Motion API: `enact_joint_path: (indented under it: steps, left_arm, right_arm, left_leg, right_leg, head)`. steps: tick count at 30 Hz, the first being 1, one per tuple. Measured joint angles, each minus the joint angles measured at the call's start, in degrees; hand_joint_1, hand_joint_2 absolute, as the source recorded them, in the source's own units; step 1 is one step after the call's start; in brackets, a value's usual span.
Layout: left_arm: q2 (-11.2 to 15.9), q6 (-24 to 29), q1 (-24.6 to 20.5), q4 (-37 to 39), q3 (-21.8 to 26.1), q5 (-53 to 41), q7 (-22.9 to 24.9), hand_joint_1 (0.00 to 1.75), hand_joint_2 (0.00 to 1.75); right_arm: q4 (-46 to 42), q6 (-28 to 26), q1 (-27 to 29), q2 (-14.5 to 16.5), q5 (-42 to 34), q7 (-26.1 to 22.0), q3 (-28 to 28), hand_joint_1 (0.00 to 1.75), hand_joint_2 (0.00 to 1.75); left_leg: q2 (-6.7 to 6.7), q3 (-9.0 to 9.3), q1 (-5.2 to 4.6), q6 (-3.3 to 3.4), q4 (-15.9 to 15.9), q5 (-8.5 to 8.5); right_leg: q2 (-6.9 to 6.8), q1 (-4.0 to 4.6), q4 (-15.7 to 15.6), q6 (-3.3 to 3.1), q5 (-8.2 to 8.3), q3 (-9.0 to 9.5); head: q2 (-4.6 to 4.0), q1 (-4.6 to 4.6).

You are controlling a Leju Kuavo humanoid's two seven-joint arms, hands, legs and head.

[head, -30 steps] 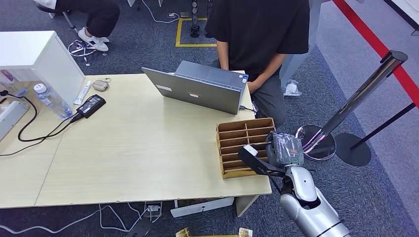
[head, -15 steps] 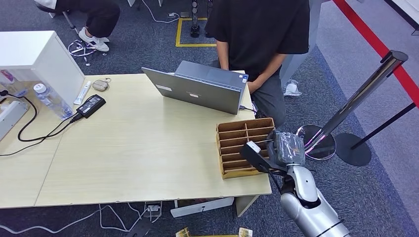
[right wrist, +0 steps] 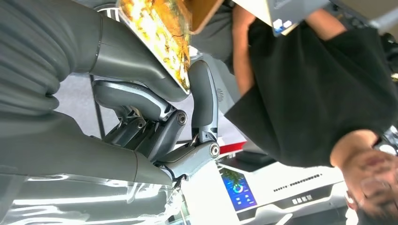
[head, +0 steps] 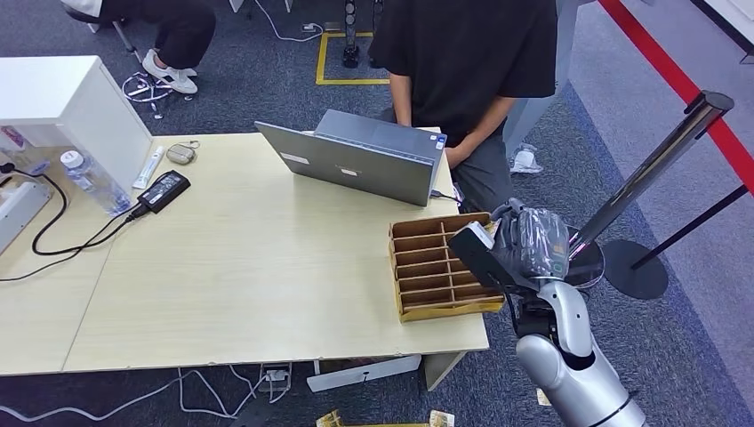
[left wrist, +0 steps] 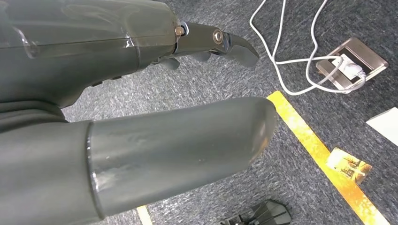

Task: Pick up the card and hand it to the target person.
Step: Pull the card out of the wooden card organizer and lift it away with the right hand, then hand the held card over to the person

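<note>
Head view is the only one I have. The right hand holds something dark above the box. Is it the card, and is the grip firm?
Observer: No, the dark thing is the wrist camera's mount. The right wrist view shows the card with a yellow-orange printed face, and the right hand pinches it between the thumb and a finger.
Operator: And the left hand?
Observer: The left hand hangs over grey carpet, fingers apart, and holds nothing.

The right hand (head: pixel 532 242), gripping the card (head: pixel 478 253), now sits higher and farther forward than before, above the wooden organizer's (head: pixel 437 265) right edge, nearer the person (head: pixel 467 53).
</note>
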Motion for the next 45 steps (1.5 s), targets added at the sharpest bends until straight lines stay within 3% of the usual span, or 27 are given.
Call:
enact_joint_path:
  steps: [14, 24, 37, 45]
  left_arm:
    - [0.02, -0.01, 0.26, 0.0, 0.0, -0.2, 0.13, 0.0, 0.0]
    - [-0.15, -0.56, -1.03, 0.0, 0.0, -2.03, 1.41, 0.0, 0.0]
    - [-0.72, -1.48, -2.68, 0.0, -0.26, -3.55, 2.84, 0.0, 0.0]
    - [-1.02, -1.63, -3.16, 0.0, -0.48, -3.79, 3.05, 0.0, 0.0]
  right_arm:
    - [-3.62, -4.13, 0.11, -0.59, -10.04, -2.22, -3.02, 1.75, 1.75]
    - [4.36, -11.54, -6.24, -0.52, -24.42, -6.07, -6.79, 1.75, 1.75]
    - [18.84, -14.23, -14.54, -0.49, -25.12, -5.98, -7.74, 1.75, 1.75]
    - [25.61, -15.14, -16.03, 0.21, -24.02, -7.19, -7.58, 1.75, 1.75]
  left_leg:
    - [0.0, -0.01, 0.0, 0.0, 0.0, 0.0]
    - [0.0, -0.02, 0.0, 0.0, 0.0, 0.0]
    - [-0.02, -0.05, 0.0, 0.0, 0.01, 0.0]
    - [-0.03, -0.07, 0.0, 0.0, 0.01, 0.0]
  right_leg:
    - [0.0, 0.0, 0.0, 0.0, 0.0, 0.0]
    - [-0.01, -0.01, 0.0, 0.0, 0.01, 0.0]
    - [-0.02, -0.01, 0.01, 0.0, 0.01, -0.01]
    - [-0.05, -0.01, 0.01, 0.0, 0.0, -0.01]
  head:
    - [0.01, 0.0]
    - [0.01, 0.0]
    - [0.01, -0.01]
    - [0.01, 0.0]
